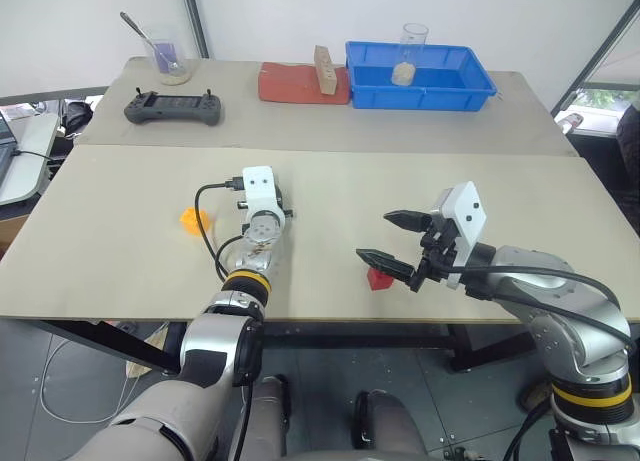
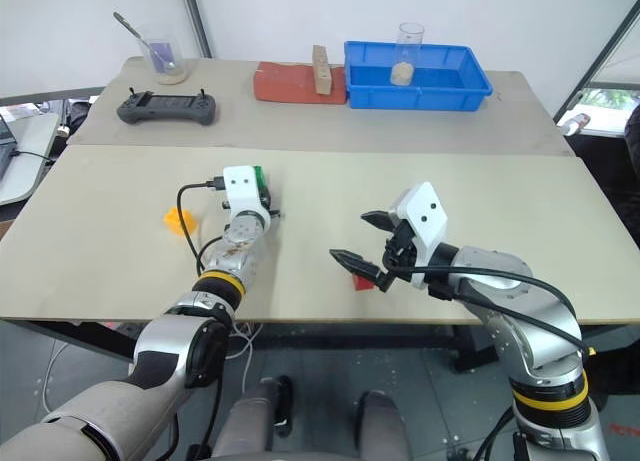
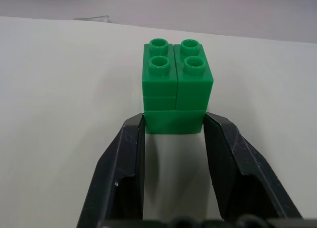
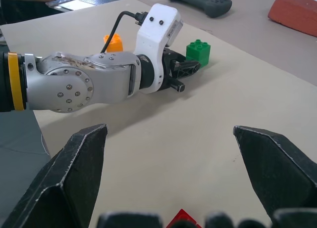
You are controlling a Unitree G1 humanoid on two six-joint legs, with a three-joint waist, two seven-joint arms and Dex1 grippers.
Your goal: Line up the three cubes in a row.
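Observation:
The green cube (image 3: 176, 84), studs up, rests on the tan table (image 1: 120, 261) left of centre. My left gripper (image 3: 174, 124) lies low and level along the table, shut on the cube's near lower edge, one black finger on each side. The orange-yellow cube (image 1: 194, 220) sits on the table just left of that arm's wrist. The red cube (image 1: 379, 278) stands near the table's front edge. My right gripper (image 1: 374, 235) hovers over it, open, with nothing between its fingers; from the right wrist view the red cube (image 4: 183, 219) peeks between them.
On the far table stand a blue bin (image 1: 430, 99) with a glass in it, a red-brown pad (image 1: 295, 84) with a tan wooden block (image 1: 323, 69), a black controller (image 1: 172, 107) and a beaker with a spoon (image 1: 168, 59).

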